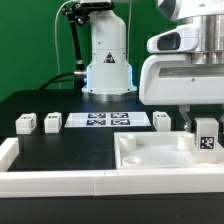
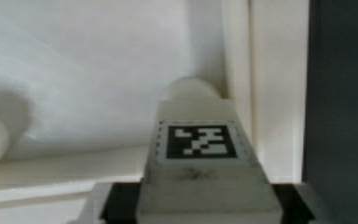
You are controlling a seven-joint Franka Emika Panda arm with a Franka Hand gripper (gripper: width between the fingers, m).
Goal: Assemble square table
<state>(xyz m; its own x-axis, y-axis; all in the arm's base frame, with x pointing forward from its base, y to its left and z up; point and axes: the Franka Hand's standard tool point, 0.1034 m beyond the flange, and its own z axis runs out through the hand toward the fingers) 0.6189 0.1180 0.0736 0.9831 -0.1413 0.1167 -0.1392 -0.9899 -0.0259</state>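
Exterior view: black desk (image 1: pixel 60 145), marker board (image 1: pixel 105 121) mid-frame. In the same row are the far-left leg (image 1: pixel 25 123), the next leg (image 1: pixel 52 122), and a third leg (image 1: pixel 162 120) just right of the board. White bars (image 1: pixel 60 182) run along bottom & left edge. Robot base (image 1: pixel 105 60) upper centre. Tabletop (image 1: pixel 165 153) lower right, tray side up. Pincer (image 2: pixel 201 198) hangs over tabletop's right end, partly closed, pinching the tagged held leg (image 2: pixel 199 140) btw. both fingers. Wrist view shows no gap at its sides.
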